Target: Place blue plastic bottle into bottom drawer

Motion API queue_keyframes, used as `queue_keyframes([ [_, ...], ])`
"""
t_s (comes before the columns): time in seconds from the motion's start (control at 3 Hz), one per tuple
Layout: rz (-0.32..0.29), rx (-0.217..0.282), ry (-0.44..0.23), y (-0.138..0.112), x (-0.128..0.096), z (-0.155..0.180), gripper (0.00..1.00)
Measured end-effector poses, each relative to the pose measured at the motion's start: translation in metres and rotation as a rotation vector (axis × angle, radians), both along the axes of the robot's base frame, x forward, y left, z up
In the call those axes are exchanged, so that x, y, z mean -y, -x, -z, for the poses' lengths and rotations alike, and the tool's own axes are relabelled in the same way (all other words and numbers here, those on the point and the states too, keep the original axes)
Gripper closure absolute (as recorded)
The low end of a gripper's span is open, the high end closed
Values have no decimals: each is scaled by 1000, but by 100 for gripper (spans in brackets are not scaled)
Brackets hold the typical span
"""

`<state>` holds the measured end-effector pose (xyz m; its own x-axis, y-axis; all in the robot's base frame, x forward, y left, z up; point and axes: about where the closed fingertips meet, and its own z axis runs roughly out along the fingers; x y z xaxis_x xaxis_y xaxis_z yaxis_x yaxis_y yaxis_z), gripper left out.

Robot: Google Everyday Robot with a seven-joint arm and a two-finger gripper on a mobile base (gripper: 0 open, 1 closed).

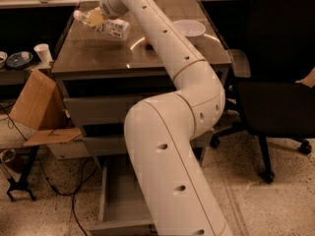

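The blue plastic bottle (pixel 109 27), clear with a white cap pointing left and a white label, lies tilted in my gripper (pixel 95 18) just above the far left part of the brown table top (pixel 98 58). The gripper is shut on the bottle near its neck. The white arm runs from the lower middle of the view up to it. The bottom drawer (pixel 118 195) is pulled open near the floor, with a plain grey inside. The arm hides its right part.
A white bowl (pixel 189 29) stands at the table's far right, with a small orange thing (pixel 147 41) beside the arm. Two shut grey drawers (pixel 93 109) sit above the open one. A black chair (pixel 280 82) stands right, a cardboard box (pixel 37 107) left.
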<state>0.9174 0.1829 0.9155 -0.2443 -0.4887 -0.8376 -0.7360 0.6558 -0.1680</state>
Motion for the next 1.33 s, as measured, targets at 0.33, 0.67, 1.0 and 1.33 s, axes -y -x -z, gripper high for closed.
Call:
queue_keyframes([
  [0.33, -31, 15, -84, 11, 7, -29, 100],
  [0.67, -65, 9, -134, 30, 18, -49, 100],
  [1.0, -102, -5, -157, 57, 38, -65, 100],
  [1.33, -121, -25, -179, 87, 63, -76, 100],
])
